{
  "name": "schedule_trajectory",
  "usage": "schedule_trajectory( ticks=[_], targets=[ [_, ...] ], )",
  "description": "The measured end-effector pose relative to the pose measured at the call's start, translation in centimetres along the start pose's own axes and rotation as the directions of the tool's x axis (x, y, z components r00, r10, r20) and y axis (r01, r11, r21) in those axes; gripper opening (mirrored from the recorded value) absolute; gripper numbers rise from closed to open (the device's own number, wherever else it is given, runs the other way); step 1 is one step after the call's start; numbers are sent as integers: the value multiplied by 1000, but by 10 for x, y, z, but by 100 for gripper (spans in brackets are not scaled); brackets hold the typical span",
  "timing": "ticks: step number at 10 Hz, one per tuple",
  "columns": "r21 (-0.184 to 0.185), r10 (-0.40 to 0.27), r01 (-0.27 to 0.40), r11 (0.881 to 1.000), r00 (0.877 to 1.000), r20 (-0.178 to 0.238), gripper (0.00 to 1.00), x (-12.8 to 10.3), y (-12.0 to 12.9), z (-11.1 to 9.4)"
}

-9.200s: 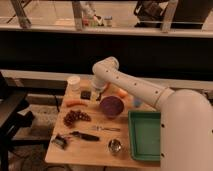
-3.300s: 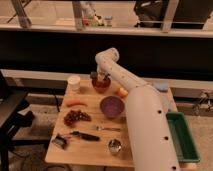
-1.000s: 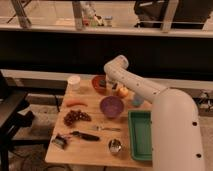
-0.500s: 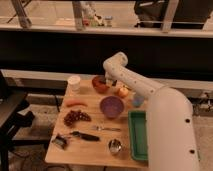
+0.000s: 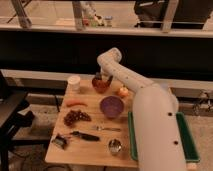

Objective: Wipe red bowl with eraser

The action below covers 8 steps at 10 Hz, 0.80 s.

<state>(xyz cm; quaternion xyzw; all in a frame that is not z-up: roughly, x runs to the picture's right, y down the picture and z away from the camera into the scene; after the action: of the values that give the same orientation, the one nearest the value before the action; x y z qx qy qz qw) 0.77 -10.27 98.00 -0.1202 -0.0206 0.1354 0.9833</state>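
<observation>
The red bowl point(image 5: 101, 85) sits at the back of the wooden table point(image 5: 90, 150), between a white cup and an orange fruit. My gripper point(image 5: 102, 78) is right over the bowl, reaching down into its rim, and it is shut. The white arm runs from the lower right up and over to it. The eraser cannot be made out as a separate thing; only dark shapes show at the gripper's tip inside the bowl.
A white cup point(image 5: 74, 82) and an orange fruit point(image 5: 122, 91) flank the red bowl. In front are a purple bowl point(image 5: 111, 106), carrot point(image 5: 76, 103), grapes point(image 5: 75, 117), black-handled tool point(image 5: 82, 135) and metal cup point(image 5: 115, 146). A green tray point(image 5: 186, 140) lies right, partly behind the arm.
The gripper has moved to over the red bowl. The arm's thick lower part has swung left, uncovering more of the green tray's right side.
</observation>
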Motion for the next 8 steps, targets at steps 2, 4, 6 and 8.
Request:
schedule_trajectory(
  ticks=[2, 4, 6, 8],
  targets=[
    [-6, 9, -9, 1000, 1000, -19, 0, 6, -6, 13],
    [-12, 7, -7, 1000, 1000, -22, 0, 0, -8, 18],
    [-15, -3, 3, 1000, 1000, -22, 0, -5, -6, 19],
    [-18, -24, 24, 1000, 1000, -17, 0, -10, 0, 17]
  ],
)
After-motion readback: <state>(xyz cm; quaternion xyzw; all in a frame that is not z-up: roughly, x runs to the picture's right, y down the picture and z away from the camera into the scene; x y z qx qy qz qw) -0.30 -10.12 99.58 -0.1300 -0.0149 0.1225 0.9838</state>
